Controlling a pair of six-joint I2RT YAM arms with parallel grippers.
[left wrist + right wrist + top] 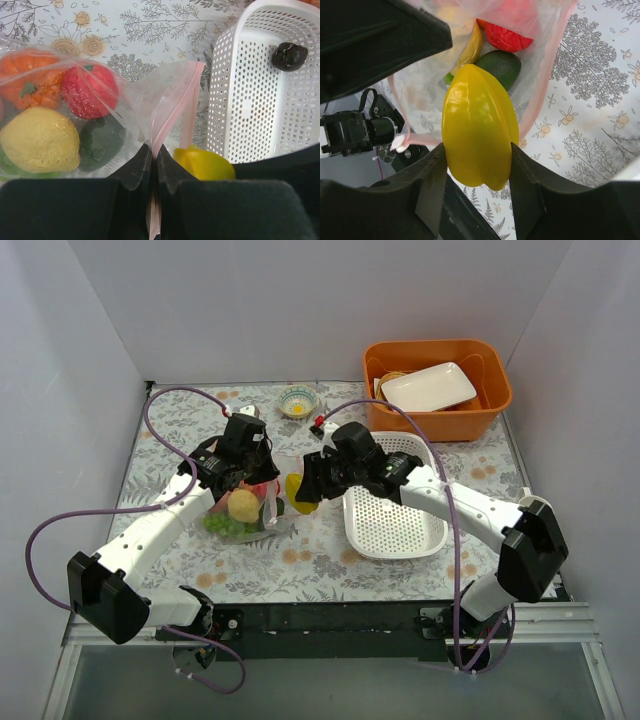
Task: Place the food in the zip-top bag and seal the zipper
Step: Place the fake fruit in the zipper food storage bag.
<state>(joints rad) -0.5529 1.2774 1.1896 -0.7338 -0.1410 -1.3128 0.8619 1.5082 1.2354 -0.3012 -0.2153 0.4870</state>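
The clear zip-top bag (245,510) lies left of centre with several toy fruits inside: orange (30,80), red (90,90), yellow lemon (40,140), dark green avocado (102,142) and green grapes (222,525). My left gripper (154,150) is shut on the bag's mouth edge, pinching the pink zipper (172,112) and holding the mouth up. My right gripper (477,165) is shut on a yellow ridged fruit (477,130), held right at the open mouth of the bag (470,45). In the top view that yellow fruit (297,492) hangs beside the bag.
A white perforated basket (392,502) sits right of centre with a dark round object (289,56) in it. An orange bin (436,390) holding a white plate (428,386) stands at the back right. A small patterned bowl (297,401) is at the back.
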